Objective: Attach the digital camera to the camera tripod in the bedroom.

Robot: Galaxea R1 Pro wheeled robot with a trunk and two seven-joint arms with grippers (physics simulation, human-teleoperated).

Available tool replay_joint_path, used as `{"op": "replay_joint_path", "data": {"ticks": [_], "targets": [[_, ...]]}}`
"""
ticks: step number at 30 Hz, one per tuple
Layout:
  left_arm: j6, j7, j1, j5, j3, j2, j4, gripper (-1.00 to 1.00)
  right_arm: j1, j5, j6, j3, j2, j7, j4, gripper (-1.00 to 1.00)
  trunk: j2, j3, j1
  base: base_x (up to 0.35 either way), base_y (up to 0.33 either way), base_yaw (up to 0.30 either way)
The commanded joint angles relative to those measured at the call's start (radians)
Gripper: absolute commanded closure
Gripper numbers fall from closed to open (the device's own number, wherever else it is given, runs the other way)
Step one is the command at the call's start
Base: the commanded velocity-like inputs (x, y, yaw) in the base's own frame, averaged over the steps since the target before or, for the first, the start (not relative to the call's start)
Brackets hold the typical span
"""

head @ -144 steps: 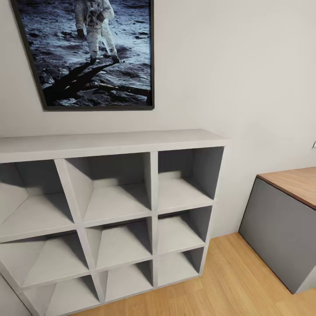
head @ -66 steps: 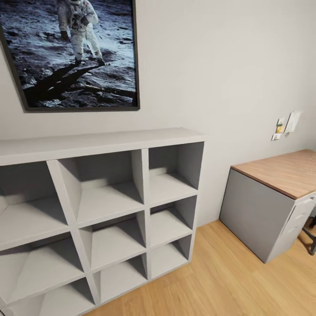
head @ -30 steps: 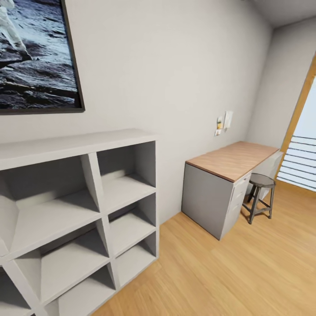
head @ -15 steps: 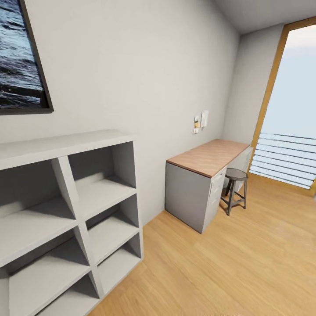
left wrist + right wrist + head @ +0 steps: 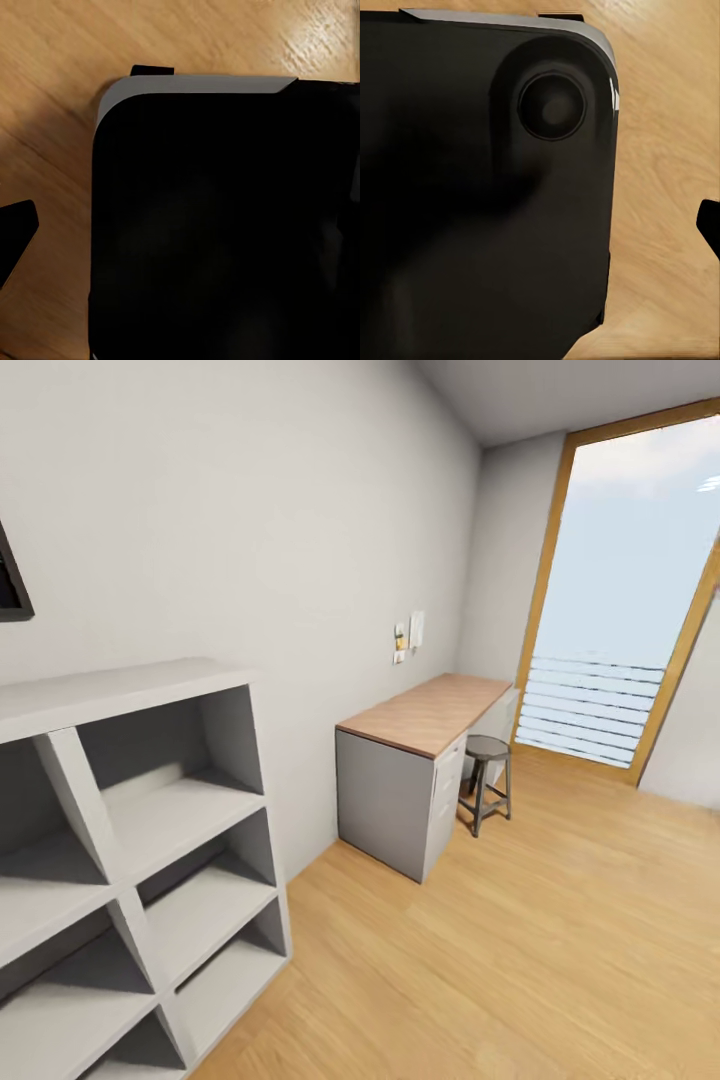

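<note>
Room: bedroom, light wood floor (image 5: 560,950), white walls, one tall wood-framed window (image 5: 625,590).
Shelf unit: one, grey (image 5: 130,840), open cubbies against the wall.
Worktop: one wood-topped desk (image 5: 425,712) (grey sides), nothing on it.
Stool: one, round and dark (image 5: 487,748), just beside the desk.
Notes: a few papers (image 5: 408,635) pinned above the desk.
Camera, tripod: out of sight from here.
Tools: both wrist views face a black robot body (image 5: 225,225) over the floor; spread or pressed together, I cannot tell.

The head camera has swung right: tall window (image 5: 630,590) now shows, poster (image 5: 12,585) nearly gone.
</note>
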Motion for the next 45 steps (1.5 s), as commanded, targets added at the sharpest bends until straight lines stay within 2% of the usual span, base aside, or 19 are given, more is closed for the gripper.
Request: {"op": "replay_joint_path", "data": {"ticks": [1,45], "targets": [[-0.002,0.000,0.000,0.007,0.000,0.000,0.000,-1.00,0.000,0.000,-0.002,0.000,0.000,0.000,-0.001,-1.00,0.000,-0.001,0.000,0.000,0.000,-0.292],[0.002,0.000,0.000,0.008,-0.001,0.001,0.003,-1.00,0.000,0.000,-0.012,0.000,0.000,0.000,-0.001,-1.00,0.000,-0.001,0.000,0.000,0.000,-0.292]]}}
